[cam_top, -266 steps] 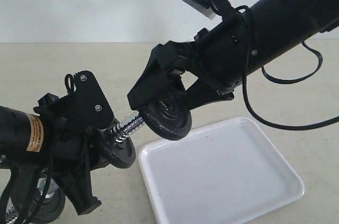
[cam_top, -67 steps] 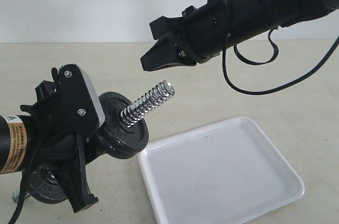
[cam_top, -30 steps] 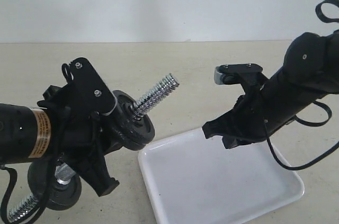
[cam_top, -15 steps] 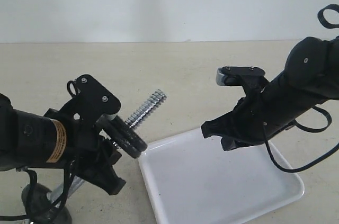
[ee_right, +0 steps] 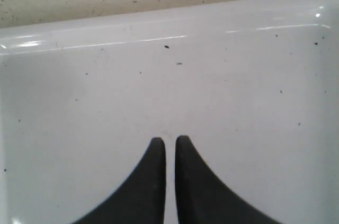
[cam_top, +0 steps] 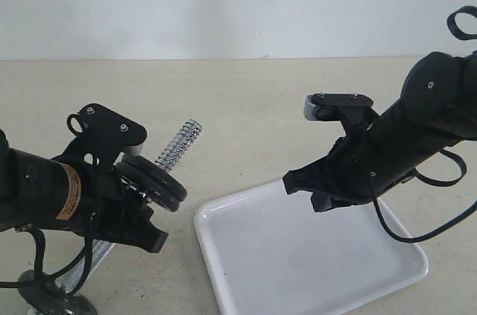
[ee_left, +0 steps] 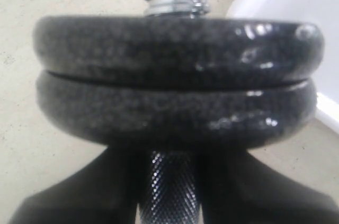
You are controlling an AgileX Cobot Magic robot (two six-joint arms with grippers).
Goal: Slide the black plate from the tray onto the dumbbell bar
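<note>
Exterior view: the dumbbell bar is held tilted above the near left corner of the desk, its threaded end pointing up and toward the far edge. The fingers of the left gripper are closed on the bar's knurled middle, as is seen close up in the left wrist view. The black plate is threaded on the bar, off the tray, with the screw thread standing out beyond it. It is stacked flat against a second disc, which sits just next to the fingers; only a thin seam is seen between the two rims. A third disc is partly visible at the bar's lower end, cut off by the picture's edge. The white tray lies toward the near right corner of the desk and carries only a few dark specks. The right gripper is held above the tray's far part, well apart from the bar. In the right wrist view its fingers are brought together with only a thin slit between them, and nothing is held.
</note>
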